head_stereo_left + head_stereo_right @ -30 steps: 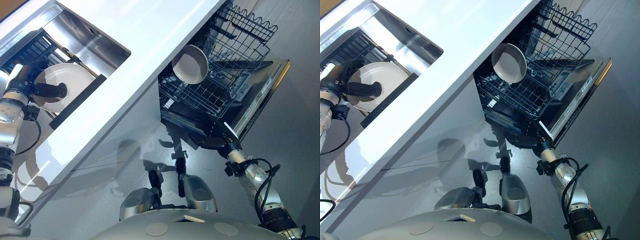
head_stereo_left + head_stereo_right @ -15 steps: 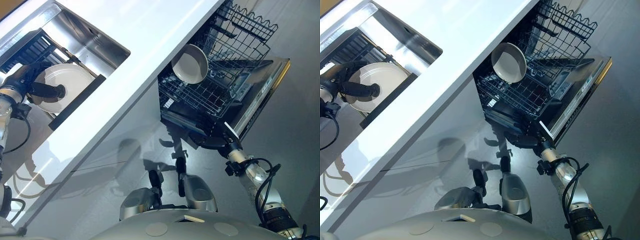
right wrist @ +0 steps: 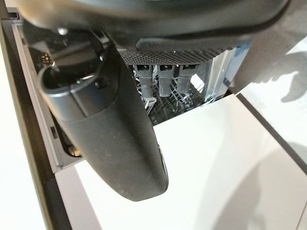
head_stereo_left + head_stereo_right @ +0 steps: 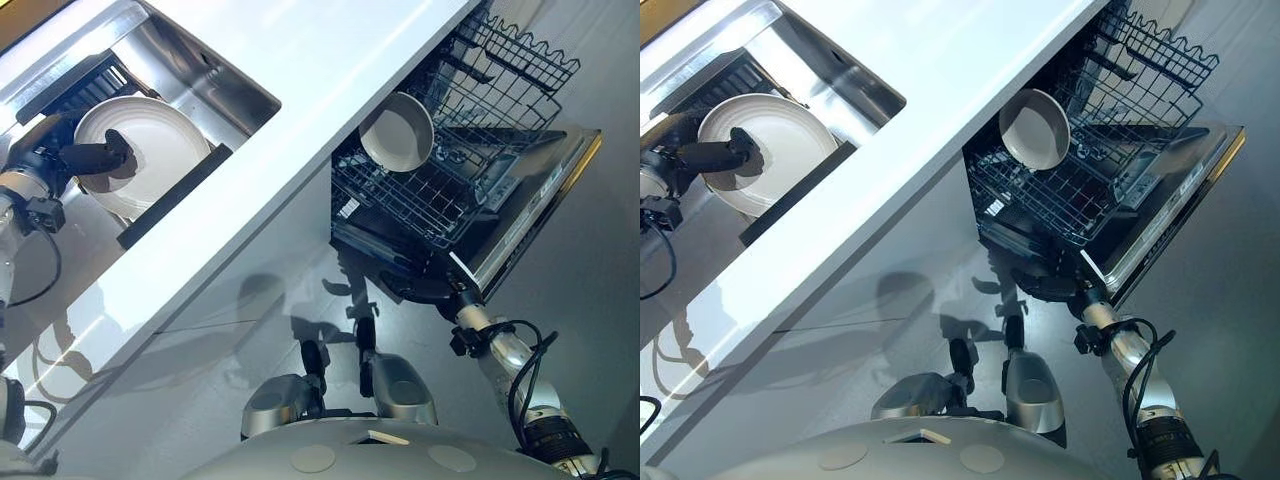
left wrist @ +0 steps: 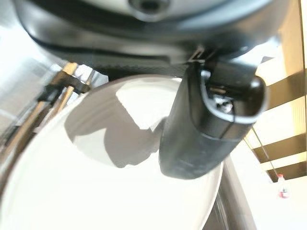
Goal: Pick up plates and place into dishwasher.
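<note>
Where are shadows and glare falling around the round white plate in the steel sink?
Left wrist view: the left hand throws its thumb's dark shadow across the middle of the round white plate. Left eye view: the same shadow lies beside the thumb, and the glossy white countertop glares brightly.

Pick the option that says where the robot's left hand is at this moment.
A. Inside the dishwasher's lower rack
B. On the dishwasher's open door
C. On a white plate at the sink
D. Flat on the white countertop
C: the left hand sits at the sink, its thumb lying across the white plate, while the bowl stands apart in the dishwasher rack.
</note>
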